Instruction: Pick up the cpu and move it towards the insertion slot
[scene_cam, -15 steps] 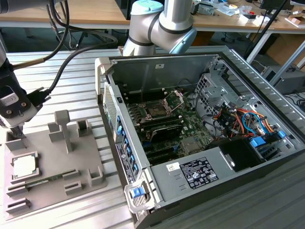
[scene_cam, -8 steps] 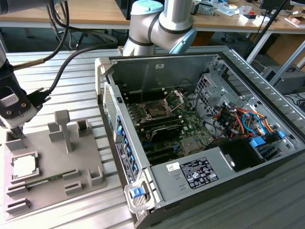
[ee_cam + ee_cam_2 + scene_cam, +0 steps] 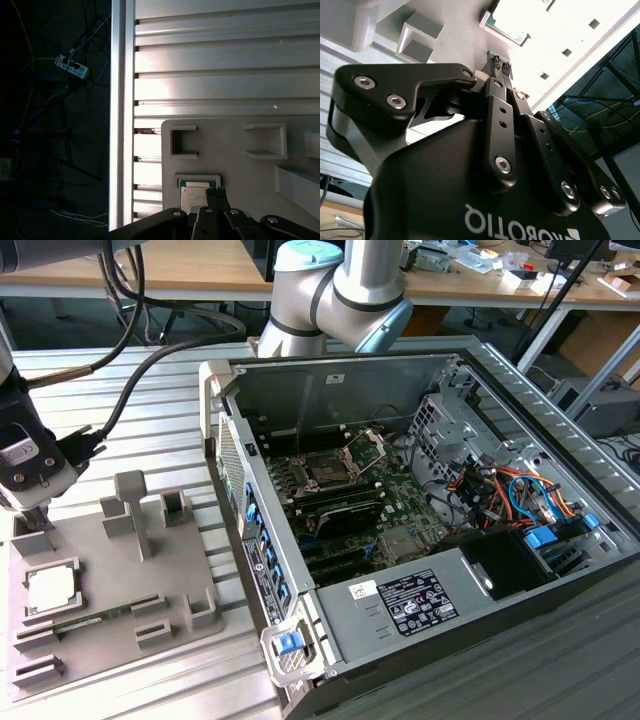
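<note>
While jaws hang together over cpu [image 3: 50, 588] edge | insertion slot [image 3: 328, 472] well apart | case wall [image 3: 232, 455] between

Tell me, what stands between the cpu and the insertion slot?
In the exterior view, grey upright posts and the computer case's side wall stand between the cpu and the insertion slot.

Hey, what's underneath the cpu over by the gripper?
The cpu lies flat in a square framed pocket of the grey fixture tray, which rests on the slatted metal table. The pocket's floor is covered by the chip, so it cannot be seen.
</note>
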You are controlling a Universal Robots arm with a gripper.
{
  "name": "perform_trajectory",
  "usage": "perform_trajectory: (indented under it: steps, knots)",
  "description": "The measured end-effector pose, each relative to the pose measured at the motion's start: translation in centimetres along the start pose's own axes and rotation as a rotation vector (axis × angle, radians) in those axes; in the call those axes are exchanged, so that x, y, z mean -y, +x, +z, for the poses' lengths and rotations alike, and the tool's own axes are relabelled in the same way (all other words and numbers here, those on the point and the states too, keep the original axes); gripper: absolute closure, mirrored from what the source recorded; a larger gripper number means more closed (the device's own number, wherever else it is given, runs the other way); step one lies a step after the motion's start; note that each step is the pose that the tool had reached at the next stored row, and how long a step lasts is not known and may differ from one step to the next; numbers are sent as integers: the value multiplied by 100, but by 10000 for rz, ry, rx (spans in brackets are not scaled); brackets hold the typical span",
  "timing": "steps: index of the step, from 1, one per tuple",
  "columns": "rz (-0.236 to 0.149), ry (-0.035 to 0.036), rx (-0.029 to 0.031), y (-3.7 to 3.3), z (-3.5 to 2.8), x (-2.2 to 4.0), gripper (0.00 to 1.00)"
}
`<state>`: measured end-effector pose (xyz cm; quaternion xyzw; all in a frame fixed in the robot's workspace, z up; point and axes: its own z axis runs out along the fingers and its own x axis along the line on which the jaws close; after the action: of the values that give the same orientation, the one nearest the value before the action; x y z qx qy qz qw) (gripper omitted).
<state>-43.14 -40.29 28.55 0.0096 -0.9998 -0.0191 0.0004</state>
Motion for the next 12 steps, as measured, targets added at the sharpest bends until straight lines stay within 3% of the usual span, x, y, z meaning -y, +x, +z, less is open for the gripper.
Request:
perform_trajectory:
  steps: [12]
  knots:
    - [0,0,0,9,22,1,89]
